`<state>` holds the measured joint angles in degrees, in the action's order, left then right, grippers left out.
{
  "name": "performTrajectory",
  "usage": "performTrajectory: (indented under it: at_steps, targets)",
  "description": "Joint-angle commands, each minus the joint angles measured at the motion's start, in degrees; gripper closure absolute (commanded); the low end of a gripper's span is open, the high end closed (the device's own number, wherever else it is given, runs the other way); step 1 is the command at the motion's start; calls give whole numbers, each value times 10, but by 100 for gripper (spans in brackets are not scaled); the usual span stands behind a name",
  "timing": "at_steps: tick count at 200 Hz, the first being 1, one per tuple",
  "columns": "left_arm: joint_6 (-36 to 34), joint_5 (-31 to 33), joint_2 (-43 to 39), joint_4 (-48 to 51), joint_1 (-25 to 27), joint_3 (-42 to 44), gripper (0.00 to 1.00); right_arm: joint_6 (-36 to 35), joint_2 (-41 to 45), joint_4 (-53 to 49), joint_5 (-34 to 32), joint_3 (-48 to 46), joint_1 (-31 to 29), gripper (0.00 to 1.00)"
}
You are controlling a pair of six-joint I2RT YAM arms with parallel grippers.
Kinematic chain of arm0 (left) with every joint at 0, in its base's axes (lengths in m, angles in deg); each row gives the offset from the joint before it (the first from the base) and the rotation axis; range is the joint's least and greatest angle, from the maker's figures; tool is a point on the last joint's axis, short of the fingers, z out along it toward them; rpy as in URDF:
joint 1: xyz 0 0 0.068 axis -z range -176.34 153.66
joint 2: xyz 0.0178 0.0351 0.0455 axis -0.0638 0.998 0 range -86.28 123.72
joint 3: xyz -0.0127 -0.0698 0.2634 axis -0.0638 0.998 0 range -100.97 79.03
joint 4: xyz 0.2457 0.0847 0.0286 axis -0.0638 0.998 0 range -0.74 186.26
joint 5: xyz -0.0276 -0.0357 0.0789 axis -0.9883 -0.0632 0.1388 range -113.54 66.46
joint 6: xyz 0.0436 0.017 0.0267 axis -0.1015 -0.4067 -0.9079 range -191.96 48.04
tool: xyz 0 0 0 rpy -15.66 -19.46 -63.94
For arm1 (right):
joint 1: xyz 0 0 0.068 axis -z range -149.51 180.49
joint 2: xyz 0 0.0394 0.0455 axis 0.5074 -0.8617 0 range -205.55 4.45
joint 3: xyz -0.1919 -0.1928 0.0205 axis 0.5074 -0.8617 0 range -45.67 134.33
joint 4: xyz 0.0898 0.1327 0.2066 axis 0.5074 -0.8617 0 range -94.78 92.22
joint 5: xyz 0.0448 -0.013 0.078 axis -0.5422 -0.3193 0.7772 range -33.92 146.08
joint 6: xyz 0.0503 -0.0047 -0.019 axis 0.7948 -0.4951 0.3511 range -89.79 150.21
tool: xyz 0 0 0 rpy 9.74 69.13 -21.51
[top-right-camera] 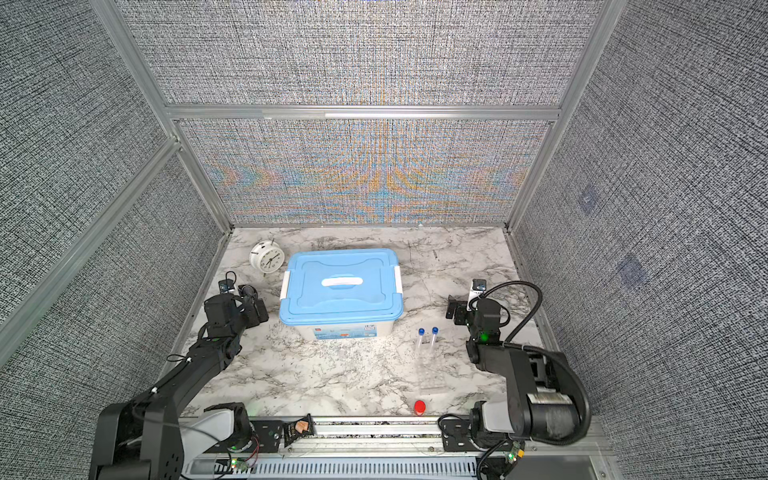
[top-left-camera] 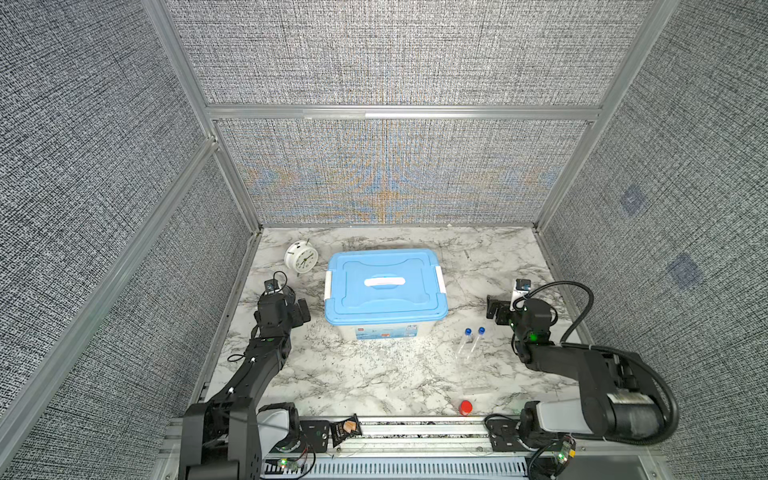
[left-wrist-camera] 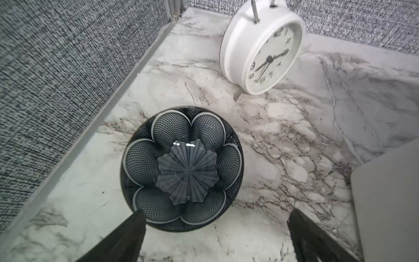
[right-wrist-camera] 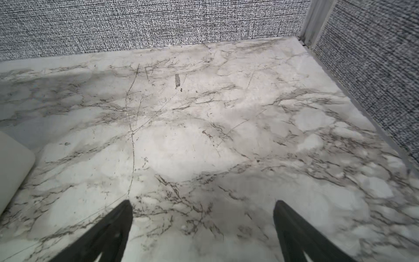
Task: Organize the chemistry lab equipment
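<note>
Two slim clear blue-capped tubes (top-left-camera: 471,343) (top-right-camera: 427,340) lie side by side on the marble table, right of a blue-lidded box (top-left-camera: 385,286) (top-right-camera: 340,286). My left gripper (top-left-camera: 291,305) (top-right-camera: 247,305) (left-wrist-camera: 216,213) is open just left of the box, low over the table. A round dark disc with a petal pattern (left-wrist-camera: 182,169) lies just ahead of its fingertips. Beyond the tubes, on the right, my right gripper (top-left-camera: 507,301) (top-right-camera: 465,303) (right-wrist-camera: 203,204) is open over bare marble. The lid is shut on the box.
A round white alarm clock (top-left-camera: 301,257) (left-wrist-camera: 260,50) stands at the back left, beyond the disc. A small red-capped item (top-left-camera: 466,407) sits near the front edge. A black snack packet (top-left-camera: 345,428) lies on the front rail. Fabric walls enclose three sides.
</note>
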<state>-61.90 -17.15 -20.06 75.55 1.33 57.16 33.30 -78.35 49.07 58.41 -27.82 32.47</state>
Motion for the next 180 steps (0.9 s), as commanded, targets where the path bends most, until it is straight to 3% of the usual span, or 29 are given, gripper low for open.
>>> performTrajectory:
  at_steps: [1,18,34,50,67,81,106,130,158,180]
  targets:
    - [-21,4,23,-159,0,21,1,-11,-66,101,31,17,-1,1]
    - [-36,-6,28,-172,0,16,1,-29,-36,2,13,42,-13,1]
    - [-43,-2,42,-169,0,1,1,-24,-61,74,2,28,-17,1]
    - [-36,3,56,-199,1,4,1,-28,-47,36,2,35,-17,1]
    - [-31,3,87,-251,0,15,1,-25,-59,73,2,27,-17,1]
    - [-33,19,137,-340,0,34,1,-28,-52,54,3,29,-17,1]
    - [-73,-40,237,-512,0,55,1,-26,-55,66,2,27,-17,1]
    - [-52,-39,180,-300,0,-7,1,-26,-56,69,2,26,-17,1]
    - [-75,-49,228,-452,0,30,1,-27,-54,66,2,27,-17,1]
    - [-72,-50,203,-390,0,18,1,-32,-56,51,6,35,-19,1]
